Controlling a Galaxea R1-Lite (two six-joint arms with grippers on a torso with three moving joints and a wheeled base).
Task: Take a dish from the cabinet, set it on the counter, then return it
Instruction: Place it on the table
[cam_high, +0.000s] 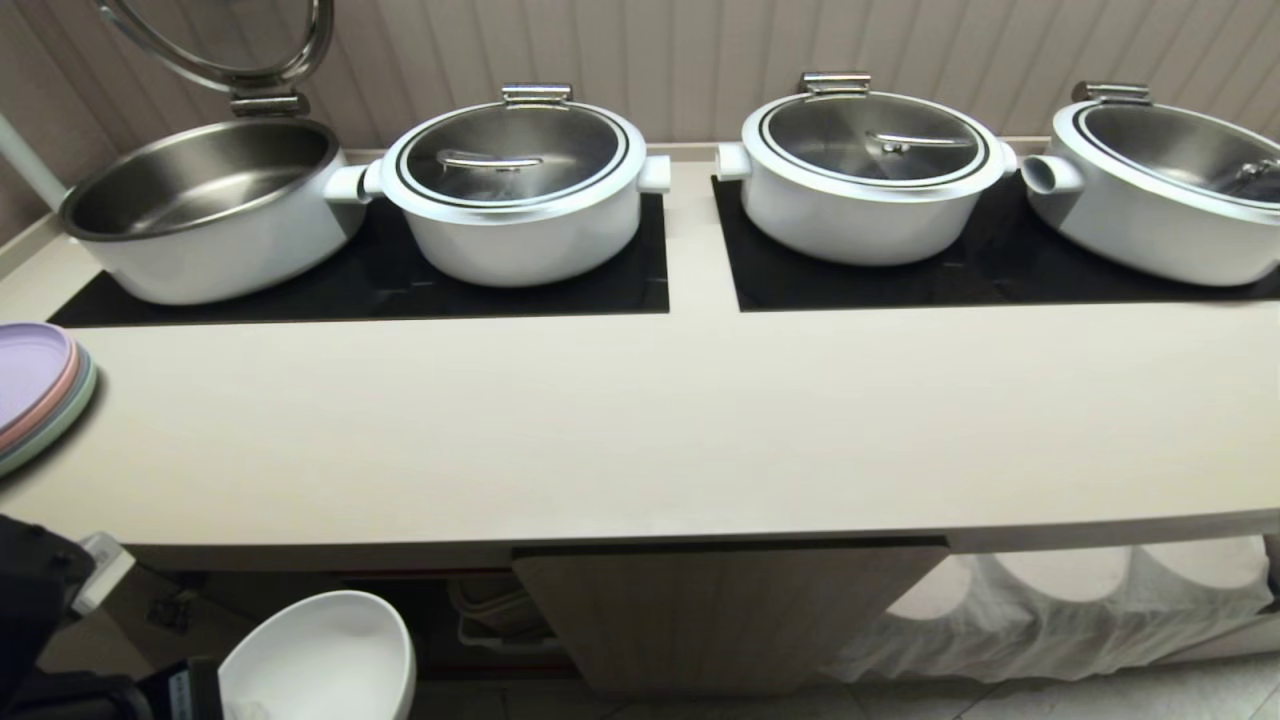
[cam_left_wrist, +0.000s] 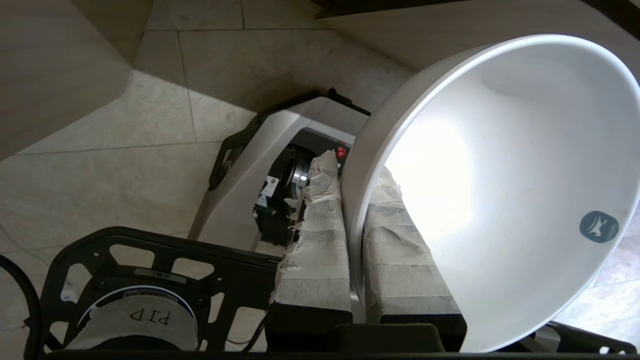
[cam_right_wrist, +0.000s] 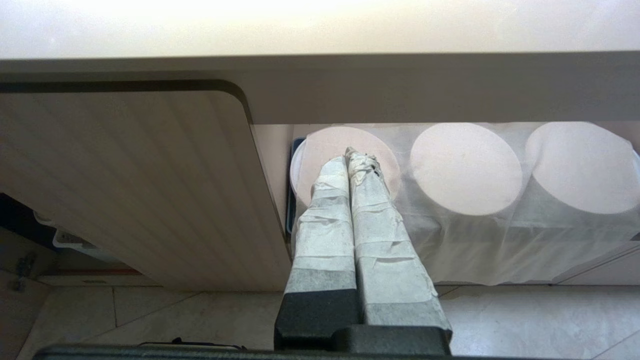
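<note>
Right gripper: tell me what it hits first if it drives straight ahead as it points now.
Probably the round white cloth-covered stack under the cream counter; the shut right gripper points at it, depth unclear.

Only one piece of writing can be read. In the left wrist view, the hand-lettered word "PID" stands upside down on a strip of pale tape (cam_left_wrist: 137, 320) stuck across a round part of the black frame (cam_left_wrist: 150, 260), at about seven o'clock in that picture. The dish (cam_left_wrist: 500, 190) carries a small dark blue-grey round mark (cam_left_wrist: 599, 226) on its inner wall, at about four o'clock; it is a logo shape without legible letters.
</note>
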